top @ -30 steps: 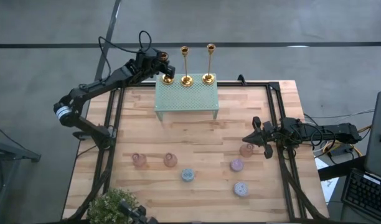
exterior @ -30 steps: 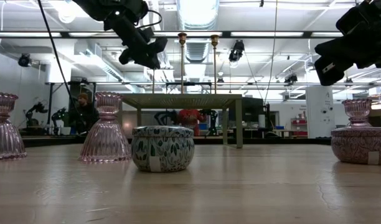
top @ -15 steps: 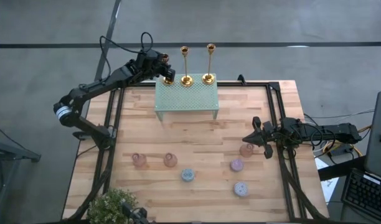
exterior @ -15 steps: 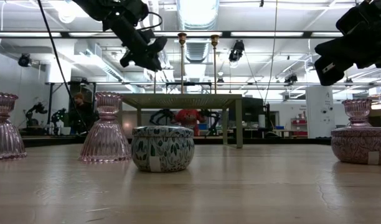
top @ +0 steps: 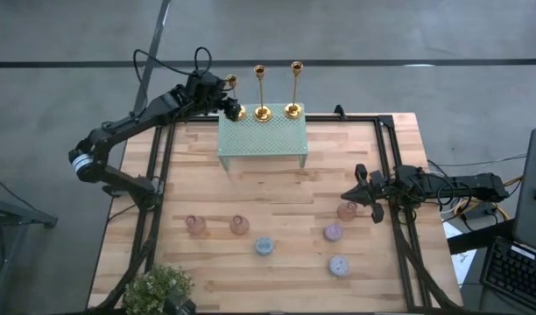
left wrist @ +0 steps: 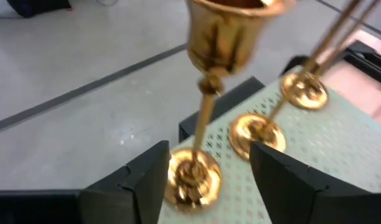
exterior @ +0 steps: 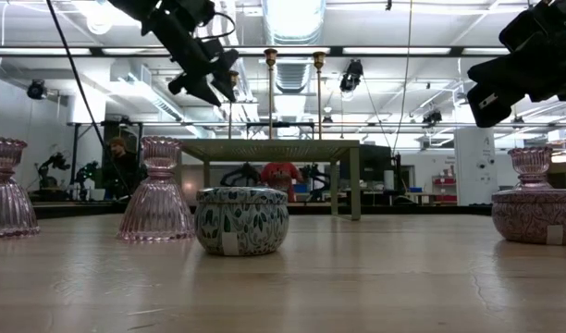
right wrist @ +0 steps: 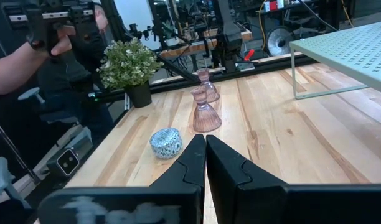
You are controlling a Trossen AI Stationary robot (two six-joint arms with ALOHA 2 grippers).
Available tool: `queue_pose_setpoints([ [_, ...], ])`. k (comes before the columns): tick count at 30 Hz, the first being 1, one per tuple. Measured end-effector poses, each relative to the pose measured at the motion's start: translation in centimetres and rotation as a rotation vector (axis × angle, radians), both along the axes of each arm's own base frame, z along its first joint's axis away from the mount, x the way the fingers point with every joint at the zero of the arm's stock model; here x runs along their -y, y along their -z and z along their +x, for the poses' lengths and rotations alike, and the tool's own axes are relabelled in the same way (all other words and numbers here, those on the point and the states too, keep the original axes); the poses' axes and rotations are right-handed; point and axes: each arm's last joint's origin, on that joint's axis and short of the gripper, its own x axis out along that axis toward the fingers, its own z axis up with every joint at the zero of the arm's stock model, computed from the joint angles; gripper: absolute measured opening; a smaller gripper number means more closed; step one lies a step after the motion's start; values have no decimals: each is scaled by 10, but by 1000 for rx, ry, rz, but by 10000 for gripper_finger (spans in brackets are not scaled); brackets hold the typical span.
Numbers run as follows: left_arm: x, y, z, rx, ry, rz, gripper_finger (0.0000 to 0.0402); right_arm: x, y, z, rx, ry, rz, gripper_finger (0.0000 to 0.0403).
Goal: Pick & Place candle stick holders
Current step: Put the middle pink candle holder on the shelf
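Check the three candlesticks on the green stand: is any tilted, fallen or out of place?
Nothing stands out. All three candlesticks stand upright in a row at the stand's far edge. The left gripper's fingers are open by the leftmost one's stem.

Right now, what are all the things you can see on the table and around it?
candle stick holders: three, shiny gold, in a row along the far edge of the green stand
green stand: one, pale green perforated top, far middle of the table
pink glass holders: three, pink ribbed glass, two near left, one near right
round tins: three, one blue-white patterned, two lilac, near middle and right
potted plant: one, green, near left corner
table: one, light wood with black frame
person: one, dark clothes, beyond the table in the right wrist view
left gripper: jaws open by the leftmost holder's stem
right gripper: jaws shut, waiting at the right side
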Motion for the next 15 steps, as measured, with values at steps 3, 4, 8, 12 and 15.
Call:
queue_pose_setpoints([
  [3,10,-6,-5,-5,36,-5,242,0,0,0,0,0,0,8],
  [4,13,-8,-8,-9,49,-5,244,0,0,0,0,0,0,8],
  [8,29,-13,-15,-43,87,-17,247,0,0,0,-1,0,0,8],
  [12,47,-18,-21,-70,135,-34,246,0,0,0,0,0,0,8],
  [15,63,-21,-25,-96,184,-42,245,0,0,0,0,0,0,8],
])
